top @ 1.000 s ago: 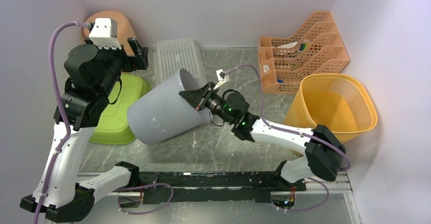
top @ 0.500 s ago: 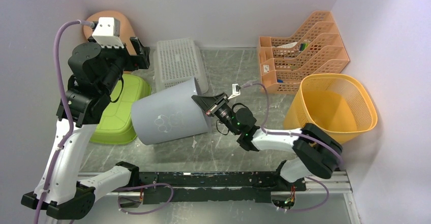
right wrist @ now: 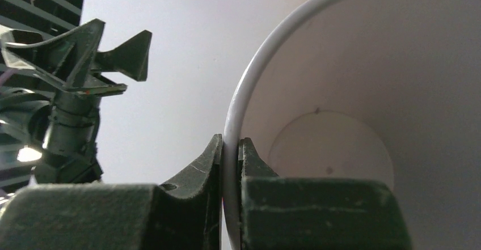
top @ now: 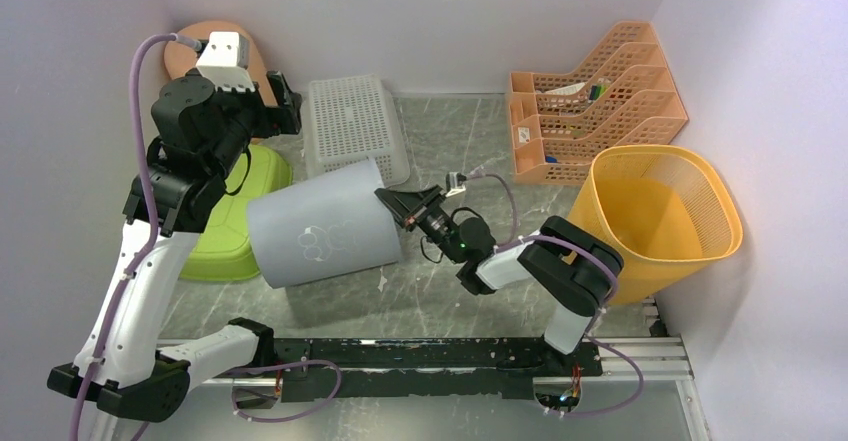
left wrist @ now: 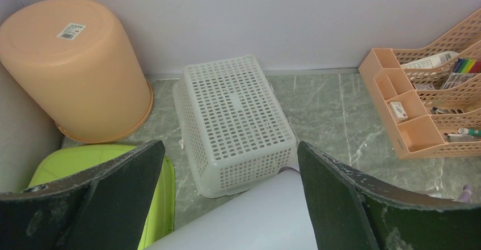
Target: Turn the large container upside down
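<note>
The large container is a pale grey-white bucket (top: 320, 236) lying on its side in the middle of the table, mouth to the right. My right gripper (top: 392, 204) is shut on its rim, one finger inside and one outside; the right wrist view shows the rim (right wrist: 230, 148) pinched between the fingers and the bucket's round bottom (right wrist: 332, 148) inside. My left gripper (top: 280, 101) is open and empty, held high over the back left; in the left wrist view the bucket's wall (left wrist: 255, 219) lies below its spread fingers.
A white perforated basket (top: 352, 123) lies upside down just behind the bucket. A lime green tub (top: 235, 226) touches the bucket's left. A peach bucket (top: 190, 46) stands inverted at back left. An orange mesh basket (top: 660, 211) and orange file trays (top: 590, 101) stand at right.
The bucket has tipped from tilted with its mouth up to lying on its side, shifting slightly left. My right gripper kept hold of the rim and dropped lower. My left arm swung slightly right.
</note>
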`<state>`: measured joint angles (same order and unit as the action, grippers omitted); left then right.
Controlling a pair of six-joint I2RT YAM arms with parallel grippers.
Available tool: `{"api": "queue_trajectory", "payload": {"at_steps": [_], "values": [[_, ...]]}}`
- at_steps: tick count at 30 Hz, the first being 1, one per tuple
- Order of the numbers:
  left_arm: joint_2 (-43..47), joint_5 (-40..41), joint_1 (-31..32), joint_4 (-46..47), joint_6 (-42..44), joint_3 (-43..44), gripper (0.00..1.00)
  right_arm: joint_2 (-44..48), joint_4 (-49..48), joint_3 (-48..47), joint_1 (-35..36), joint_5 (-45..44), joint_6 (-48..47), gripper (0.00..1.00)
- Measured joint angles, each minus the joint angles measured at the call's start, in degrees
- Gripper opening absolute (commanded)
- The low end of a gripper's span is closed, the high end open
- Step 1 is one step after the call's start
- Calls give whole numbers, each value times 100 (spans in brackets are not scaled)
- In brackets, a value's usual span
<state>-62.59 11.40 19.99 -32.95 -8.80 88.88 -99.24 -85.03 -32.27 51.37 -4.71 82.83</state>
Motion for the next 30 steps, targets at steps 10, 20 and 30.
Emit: {"api": "queue_trajectory", "payload": {"at_steps": [10,20,30], "values": [[-59,-2,0,11,-2,-7,100,627,-378,1674,-1213,85,946,0],[-133,0,11,55,-2,-164,99,-199,-369,2669,-1687,210,1366,4],[-133,0,15,105,-2,-487,100,-1130,-339,2793,-1801,422,1056,40]]}}
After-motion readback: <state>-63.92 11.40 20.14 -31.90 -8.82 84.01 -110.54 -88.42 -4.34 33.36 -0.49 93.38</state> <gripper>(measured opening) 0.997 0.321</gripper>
